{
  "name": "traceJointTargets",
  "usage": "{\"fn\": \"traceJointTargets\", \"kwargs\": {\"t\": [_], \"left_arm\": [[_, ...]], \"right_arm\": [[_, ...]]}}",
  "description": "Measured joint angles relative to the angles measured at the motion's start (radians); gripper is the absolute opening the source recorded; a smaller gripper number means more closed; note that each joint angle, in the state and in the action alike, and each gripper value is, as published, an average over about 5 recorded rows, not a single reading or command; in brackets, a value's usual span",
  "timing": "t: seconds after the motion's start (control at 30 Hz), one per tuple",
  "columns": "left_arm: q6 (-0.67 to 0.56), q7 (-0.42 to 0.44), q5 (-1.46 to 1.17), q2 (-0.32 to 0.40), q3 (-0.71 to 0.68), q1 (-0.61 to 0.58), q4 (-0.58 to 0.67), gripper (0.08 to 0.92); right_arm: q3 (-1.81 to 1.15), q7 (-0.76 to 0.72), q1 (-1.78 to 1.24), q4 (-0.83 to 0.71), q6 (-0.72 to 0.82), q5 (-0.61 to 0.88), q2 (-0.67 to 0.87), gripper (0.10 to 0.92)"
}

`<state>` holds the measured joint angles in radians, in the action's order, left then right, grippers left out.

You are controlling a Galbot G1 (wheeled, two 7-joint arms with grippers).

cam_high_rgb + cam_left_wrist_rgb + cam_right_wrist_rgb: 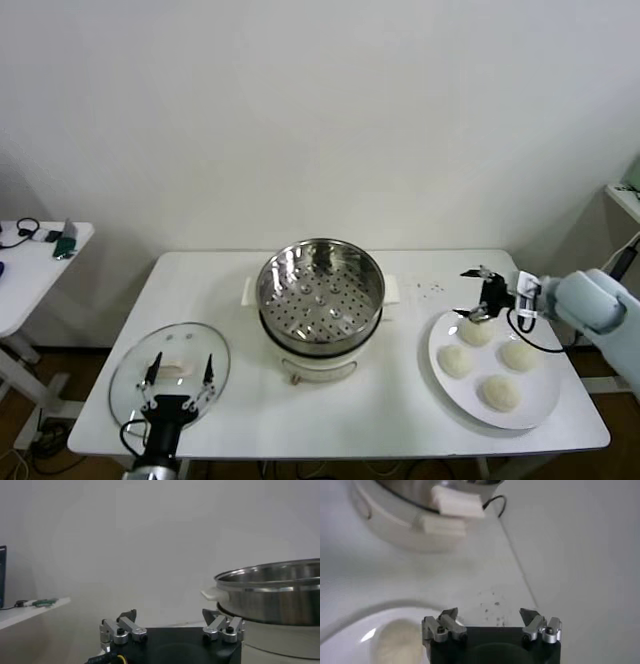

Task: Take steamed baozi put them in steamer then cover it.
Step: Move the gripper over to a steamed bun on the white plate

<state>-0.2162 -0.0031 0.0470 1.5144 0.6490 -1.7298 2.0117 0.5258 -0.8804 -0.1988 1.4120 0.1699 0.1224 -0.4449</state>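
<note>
Hovering at the far rim of the plate [445, 375], the right tool [478, 295] has its fingers spread wide and holds nothing. All four steamed baozi [456, 361] lie on that plate at the right end of the bench [400, 420]; the nearest one [476, 332] sits just below and slightly nearer the robot than the fingertips, apart from them. In the right wrist view that bun [395, 640] shows off to one side of the spread fingers, not centred between them.

That offset looks like the main hazard: closing from here would likely catch the bun by its edge, and soft dough could squash, tear or roll into its neighbour. Coming down too far could also knock the plate and shift it.

The steamer [321, 292] stands empty in the middle of the bench, well apart from the plate, so a weakly held bun could drop during the carry across.

The left tool [180, 385] rests released over the cover [128, 372] at the near left corner, its fingers well above the handle [176, 370] and pointing level at the wall.
</note>
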Motion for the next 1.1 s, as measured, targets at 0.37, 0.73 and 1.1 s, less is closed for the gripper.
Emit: {"fn": "traceJointTargets", "kwargs": {"t": [0.37,0.73,1.1], "left_arm": [[0.012,-0.012,-0.001,-0.018,-0.010,-0.004,-0.006,0.823],[0.034,-0.019,-0.014,-0.032,0.009,0.011,-0.001,0.823],[0.052,-0.021,-0.014,-0.035,0.016,0.027,0.000,0.823]], "right_arm": [[0.430,-0.164,0.340,-0.180,-0.056,-0.080,-0.076,0.823],[0.531,-0.189,0.371,-0.343,-0.074,-0.138,-0.209,0.823],[0.505,-0.184,0.309,-0.447,-0.089,-0.181,-0.306,0.823]]}}
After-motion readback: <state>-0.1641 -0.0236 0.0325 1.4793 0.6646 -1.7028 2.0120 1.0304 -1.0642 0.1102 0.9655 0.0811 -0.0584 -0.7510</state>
